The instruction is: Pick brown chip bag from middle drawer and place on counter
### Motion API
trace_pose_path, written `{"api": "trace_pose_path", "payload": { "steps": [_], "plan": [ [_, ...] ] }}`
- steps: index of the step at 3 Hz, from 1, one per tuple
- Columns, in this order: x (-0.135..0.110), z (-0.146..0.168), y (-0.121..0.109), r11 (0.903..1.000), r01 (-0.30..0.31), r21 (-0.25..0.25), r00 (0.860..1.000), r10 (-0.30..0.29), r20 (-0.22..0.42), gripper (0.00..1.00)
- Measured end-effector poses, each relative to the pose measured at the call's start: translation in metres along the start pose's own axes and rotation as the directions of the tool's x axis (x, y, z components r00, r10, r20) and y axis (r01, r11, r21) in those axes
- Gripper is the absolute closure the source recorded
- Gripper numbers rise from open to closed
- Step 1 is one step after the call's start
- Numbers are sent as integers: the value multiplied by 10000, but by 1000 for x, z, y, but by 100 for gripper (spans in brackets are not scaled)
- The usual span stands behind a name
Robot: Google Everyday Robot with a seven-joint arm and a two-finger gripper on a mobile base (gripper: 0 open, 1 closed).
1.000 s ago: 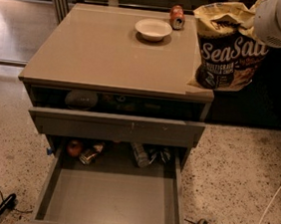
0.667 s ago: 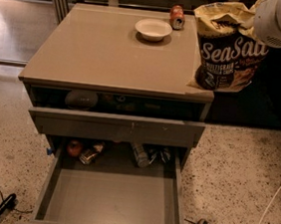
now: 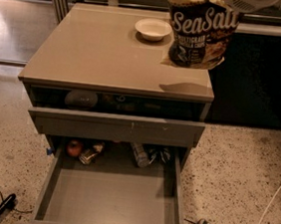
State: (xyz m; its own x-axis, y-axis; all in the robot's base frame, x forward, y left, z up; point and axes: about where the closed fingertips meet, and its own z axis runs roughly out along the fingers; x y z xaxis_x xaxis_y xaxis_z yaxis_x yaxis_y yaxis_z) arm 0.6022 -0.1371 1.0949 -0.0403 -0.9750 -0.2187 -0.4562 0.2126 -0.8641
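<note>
Gripper (image 3: 240,1) at the top edge, right of centre, largely cut off by the frame, clamped on the top of the brown chip bag (image 3: 201,33). Hanging directly below it and slightly left, clear of the counter (image 3: 101,55), above its right rear part, shadow underneath. Just right of the white bowl (image 3: 152,28). Crinkled, dark brown, cream-topped, with big white "Sea Salt" lettering; smaller print unreadable. Middle drawer (image 3: 111,201) pulled open below.
</note>
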Motion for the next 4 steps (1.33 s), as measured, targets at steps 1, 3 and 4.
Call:
{"api": "trace_pose_path", "payload": {
  "steps": [1,3,4],
  "plan": [
    [-59,2,5,9987,472,-170,9963,-459,728,100],
    [-63,13,-9,9996,227,-194,9945,-206,1022,100],
    [-101,40,-20,9983,360,-461,9880,-286,1518,100]
  ]
}}
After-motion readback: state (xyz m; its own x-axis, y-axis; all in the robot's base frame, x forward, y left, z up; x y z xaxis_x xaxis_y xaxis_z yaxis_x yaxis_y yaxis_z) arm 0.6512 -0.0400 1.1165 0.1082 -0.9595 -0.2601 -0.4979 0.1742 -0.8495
